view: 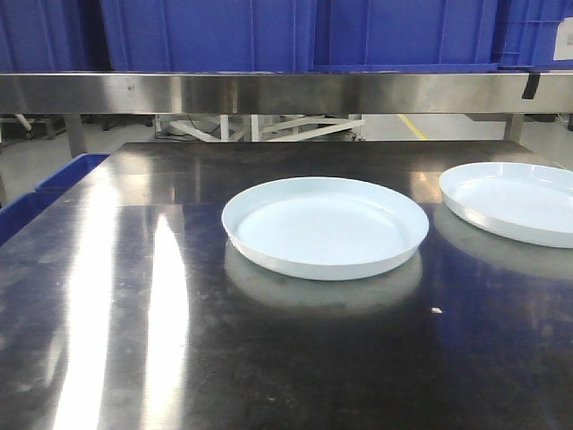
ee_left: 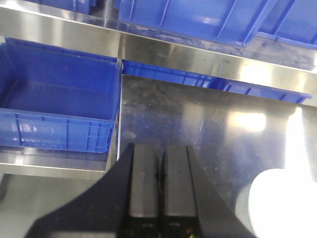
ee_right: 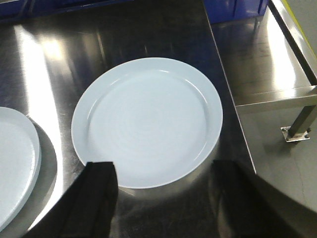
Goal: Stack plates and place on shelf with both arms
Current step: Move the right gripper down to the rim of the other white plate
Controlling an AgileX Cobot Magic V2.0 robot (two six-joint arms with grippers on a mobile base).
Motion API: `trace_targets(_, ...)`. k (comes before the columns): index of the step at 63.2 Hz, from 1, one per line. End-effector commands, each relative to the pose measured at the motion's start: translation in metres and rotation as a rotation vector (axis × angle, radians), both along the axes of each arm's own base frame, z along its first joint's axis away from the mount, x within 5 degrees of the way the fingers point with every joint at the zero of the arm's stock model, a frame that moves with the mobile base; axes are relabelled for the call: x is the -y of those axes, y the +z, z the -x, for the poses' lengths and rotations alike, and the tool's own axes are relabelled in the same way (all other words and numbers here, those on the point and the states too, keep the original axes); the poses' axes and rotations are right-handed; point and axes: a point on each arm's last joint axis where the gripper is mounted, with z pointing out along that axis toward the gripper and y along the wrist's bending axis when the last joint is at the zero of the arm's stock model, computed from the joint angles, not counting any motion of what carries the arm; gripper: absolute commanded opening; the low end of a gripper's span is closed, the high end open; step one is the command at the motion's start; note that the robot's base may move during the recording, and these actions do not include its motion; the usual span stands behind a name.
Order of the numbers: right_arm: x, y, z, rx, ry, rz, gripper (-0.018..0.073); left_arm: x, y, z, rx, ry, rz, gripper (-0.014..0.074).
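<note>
Two white round plates lie flat and apart on the steel table [view: 134,296]: one in the middle [view: 324,226], one at the right edge [view: 515,202]. In the right wrist view my right gripper [ee_right: 163,168] is open and empty, its dark fingers [ee_right: 101,183] hovering over the near rim of the right plate [ee_right: 146,121]; the other plate [ee_right: 15,163] shows at the left. In the left wrist view my left gripper [ee_left: 161,168] is shut and empty above the table, with part of a plate [ee_left: 282,208] at the lower right. No gripper shows in the front view.
A steel shelf [view: 269,90] runs across the back above the table, with blue bins [view: 206,31] on it. An open blue bin [ee_left: 54,109] sits left of the table. The table's right edge drops to a lower steel frame [ee_right: 277,94].
</note>
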Motion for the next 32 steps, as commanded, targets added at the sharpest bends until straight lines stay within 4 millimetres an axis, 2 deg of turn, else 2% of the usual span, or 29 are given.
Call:
trace_targets(1,0.001,0.019,-0.005,0.117,-0.001,0.011,0.0517,-0.004,0.009,0.015,0.151,0.040,0.024,0.0090)
trace_targets(14,0.001,0.019,-0.005,0.115,-0.001,0.011,0.0517,-0.006,-0.015,0.037,0.139,0.031,0.019,0.0090)
trace_targets(23,0.001,0.019,-0.005,0.113,-0.001,0.011,0.0517,-0.006,-0.024,0.040,0.114,0.030,0.012,0.0090)
trace_targets(32,0.001,0.019,-0.005,0.113,-0.001,0.011,0.0517,-0.006,-0.025,0.040,0.113,0.030,0.008,0.0090)
